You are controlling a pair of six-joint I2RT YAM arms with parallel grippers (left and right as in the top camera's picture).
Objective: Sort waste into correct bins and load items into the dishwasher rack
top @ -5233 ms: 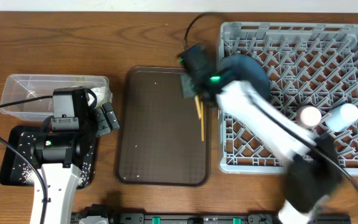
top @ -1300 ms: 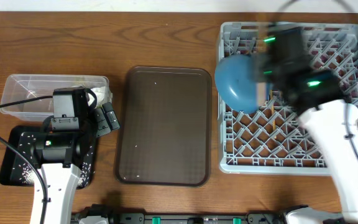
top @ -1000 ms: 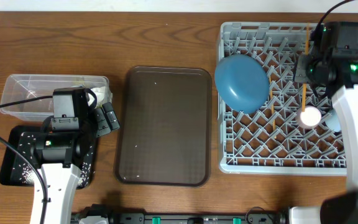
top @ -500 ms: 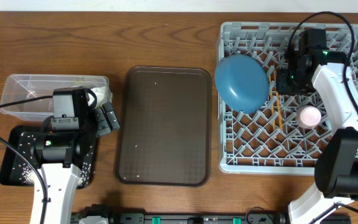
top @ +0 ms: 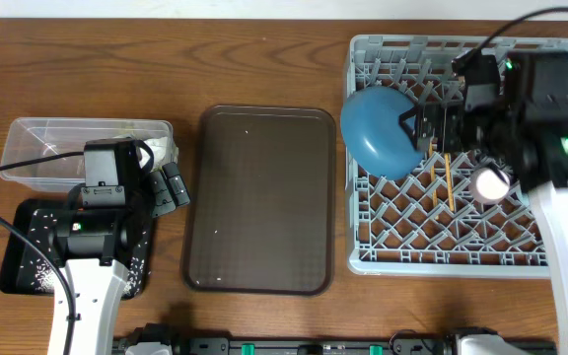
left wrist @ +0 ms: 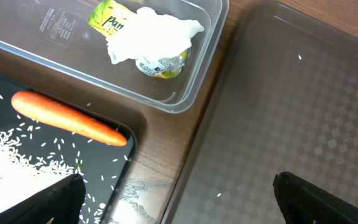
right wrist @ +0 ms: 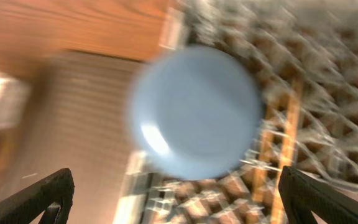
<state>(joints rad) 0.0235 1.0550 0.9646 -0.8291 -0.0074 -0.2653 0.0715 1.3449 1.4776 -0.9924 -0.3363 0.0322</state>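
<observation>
The grey dishwasher rack (top: 560, 251) fills the right side. A large blue plate (top: 383, 130) (right wrist: 194, 112) leans at its left edge. Wooden chopsticks (top: 440, 179) (right wrist: 284, 143) lie on the lattice beside a small pink cup (top: 489, 182). My right gripper (top: 420, 130) (right wrist: 179, 208) hangs open high above the rack, between plate and chopsticks, holding nothing. My left gripper (top: 171, 187) (right wrist: 179, 208) is open over the table strip beside the bins. The clear tub (top: 87, 148) (left wrist: 61, 37) holds a yellow-green wrapper (left wrist: 114, 15) and white paper (left wrist: 151, 34). The black tray (top: 28, 247) (left wrist: 17, 149) holds a carrot (left wrist: 67, 118) and rice (left wrist: 11, 168).
A dark-brown serving tray (top: 259, 197) (left wrist: 291, 112) lies between the bins and the rack, with a few rice grains on it. The right wrist view is blurred by motion. The left arm's body covers part of the black tray in the overhead view.
My right gripper opened and let the chopsticks go onto the rack floor. Its arm then swung so the fingers now point left toward the plate. The left arm has not moved.
</observation>
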